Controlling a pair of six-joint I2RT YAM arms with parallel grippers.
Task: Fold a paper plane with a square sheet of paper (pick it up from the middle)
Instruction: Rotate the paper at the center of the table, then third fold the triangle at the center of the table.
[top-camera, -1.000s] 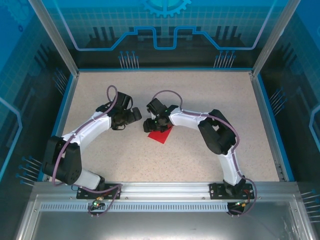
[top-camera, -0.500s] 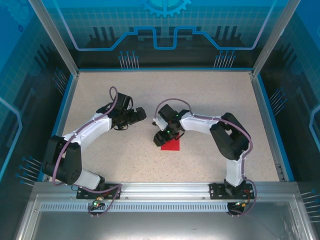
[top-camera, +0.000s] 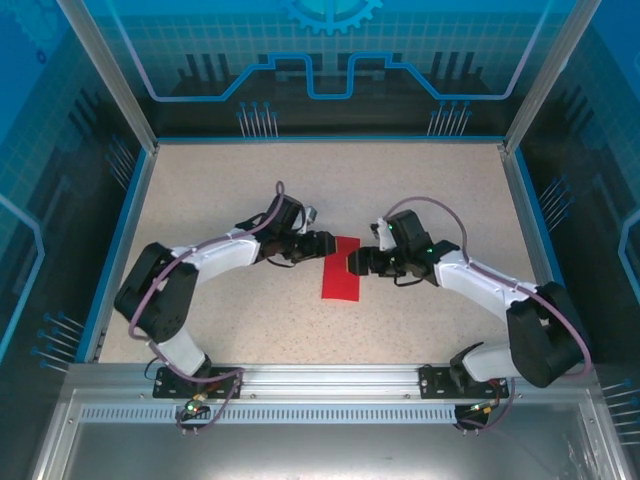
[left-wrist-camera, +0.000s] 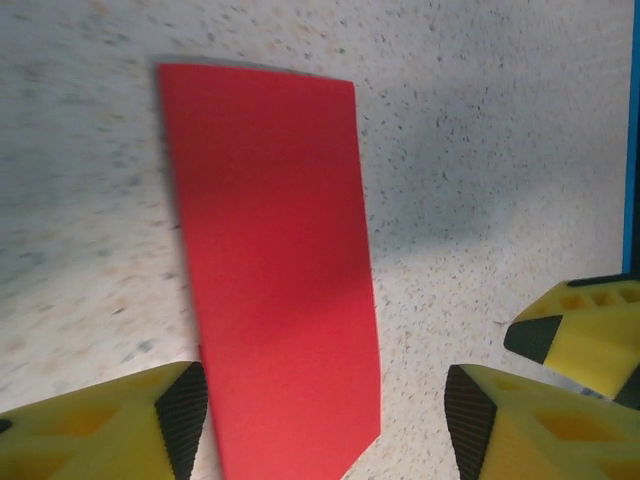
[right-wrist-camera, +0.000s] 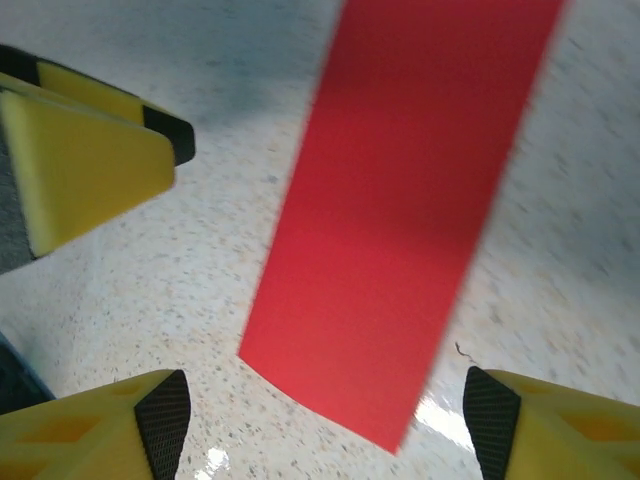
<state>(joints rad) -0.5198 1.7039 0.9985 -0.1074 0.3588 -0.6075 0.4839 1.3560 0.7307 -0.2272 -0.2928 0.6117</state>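
**Fingers (left-wrist-camera: 100, 420) spread wide, one fold made**

On the speckled beige tabletop (top-camera: 200, 190), the thin bright red square sheet of paper (top-camera: 340, 268) lies flat mid-table as a narrow rectangle, apparently folded in half. The left gripper (top-camera: 320, 244) and right gripper (top-camera: 357, 262) flank it, jaws apart, holding nothing. The nose and wing folds look undone.

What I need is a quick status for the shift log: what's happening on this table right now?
Two robot arms are working on a red paper sheet. It lies flat on the table as a narrow rectangle, apparently folded in half, not yet a plane. The left tool is at its left long edge and the right tool at its right long edge. Both have their jaws open, and neither grips the paper.
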